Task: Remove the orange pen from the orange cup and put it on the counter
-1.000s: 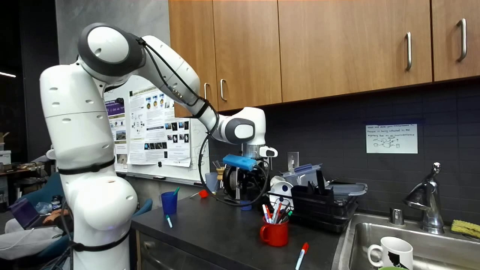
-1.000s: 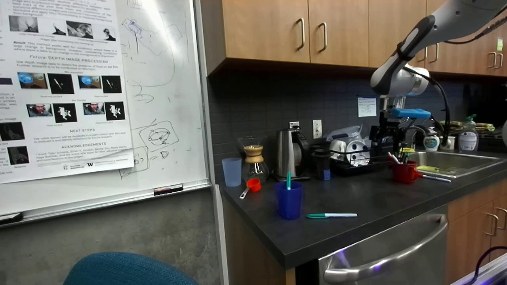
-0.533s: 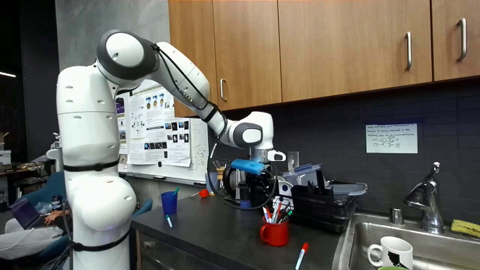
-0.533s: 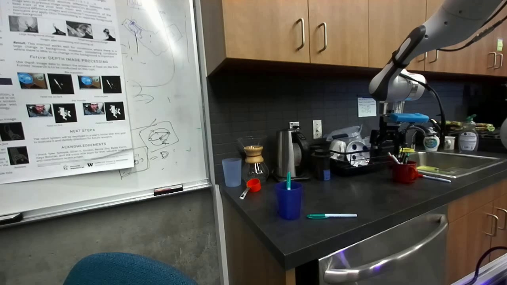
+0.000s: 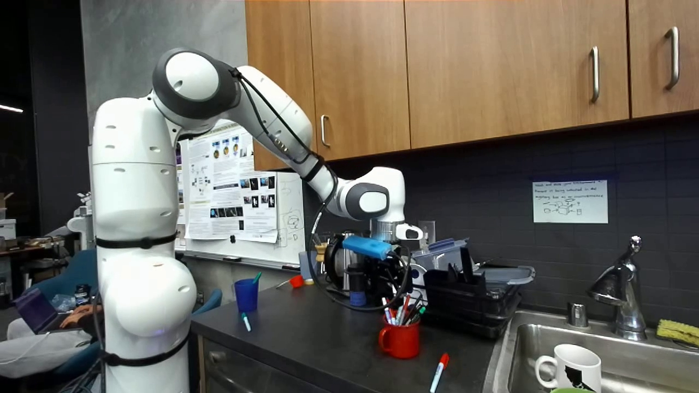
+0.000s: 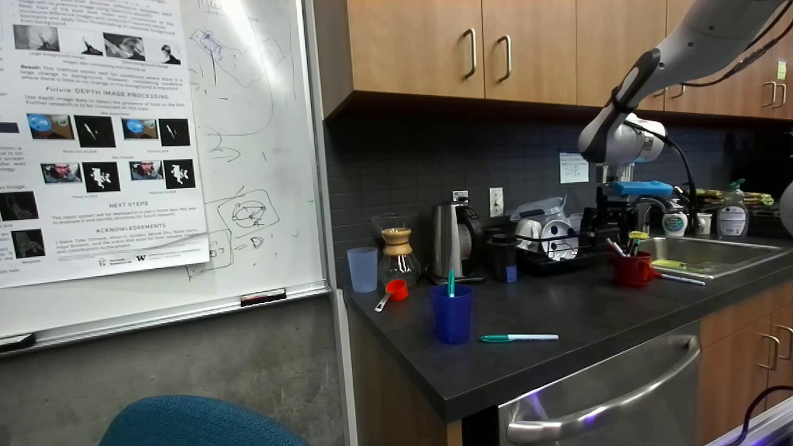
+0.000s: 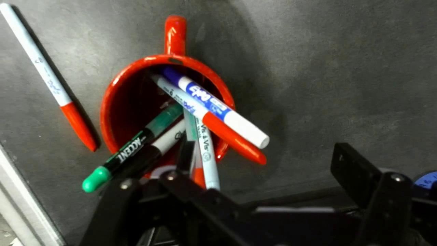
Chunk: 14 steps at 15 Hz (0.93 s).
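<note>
red mug (image 5: 405, 344): glossy, smooth | counter (image 5: 322, 333): matt | faucet (image 5: 629, 308): shiny metal | cupboards (image 5: 513, 65): wood-grained

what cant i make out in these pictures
Wrist view: part of an orange-red pen end, hidden by the black gripper.
Both exterior views: bottoms of the slim pens, hidden by the glossy red mug.
In an exterior view: the curved green object, cut off by the bottom edge.

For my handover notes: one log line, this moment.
gripper: open, near red mug; orange-capped pen: in mug; similar pen: on counter
</note>
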Tool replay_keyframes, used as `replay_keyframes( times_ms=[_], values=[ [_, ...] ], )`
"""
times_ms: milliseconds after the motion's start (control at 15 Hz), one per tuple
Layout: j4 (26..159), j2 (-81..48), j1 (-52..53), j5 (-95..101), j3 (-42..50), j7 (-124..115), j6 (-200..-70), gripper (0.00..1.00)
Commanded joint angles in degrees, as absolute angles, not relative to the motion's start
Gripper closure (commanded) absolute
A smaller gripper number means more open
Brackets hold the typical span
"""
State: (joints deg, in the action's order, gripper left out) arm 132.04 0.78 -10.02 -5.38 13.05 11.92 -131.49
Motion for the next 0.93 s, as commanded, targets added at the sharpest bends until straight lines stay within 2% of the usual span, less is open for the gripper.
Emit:
replay_keyframes(
  times_ms=[0, 800, 867],
  values=[
    [131.0, -0.1, -10.8, -4.9, 12.7, 11.5, -131.3, 0.0],
    [131.7, 0.2, -10.8, -5.3, 12.6, 11.8, -131.3, 0.0],
    [131.7, 0.2, -10.8, -5.3, 12.6, 11.8, -131.3, 0.25]
  ],
)
